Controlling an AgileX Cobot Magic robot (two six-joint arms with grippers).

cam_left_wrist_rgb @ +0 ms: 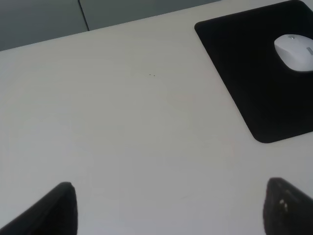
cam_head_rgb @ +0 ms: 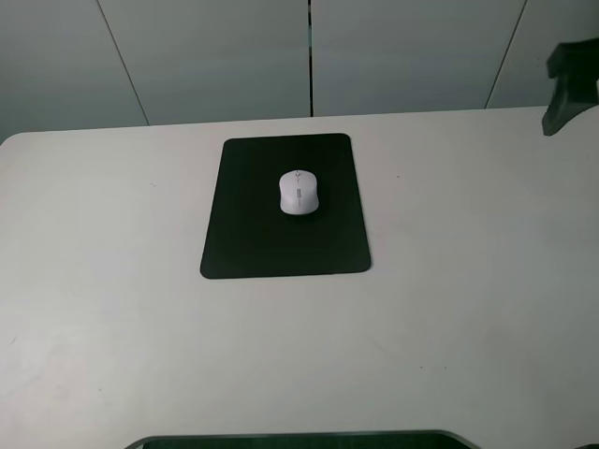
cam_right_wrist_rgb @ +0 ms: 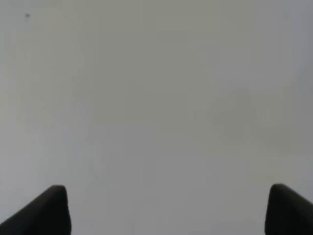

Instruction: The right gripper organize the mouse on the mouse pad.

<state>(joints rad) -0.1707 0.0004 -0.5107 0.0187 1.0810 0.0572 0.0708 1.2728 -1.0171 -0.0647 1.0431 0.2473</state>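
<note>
From high up, the small white rounded mouse [cam_head_rgb: 299, 193] sits on the flat matte black rectangular mouse pad [cam_head_rgb: 253, 238], toward its far half, on the pale counter [cam_head_rgb: 468, 309]. The left wrist view shows the same pad [cam_left_wrist_rgb: 254, 73] and mouse [cam_left_wrist_rgb: 295, 52] beyond the open left hand [cam_left_wrist_rgb: 171, 210]. The right wrist view shows only bare pale surface and the open right hand [cam_right_wrist_rgb: 168, 210], empty, its black jaws spread wide.

No text, brand, number or sign can be read in any of the views. The mouse [cam_head_rgb: 299, 193] carries a small dark mark on its back, but it is too small and blurred to read.
</note>
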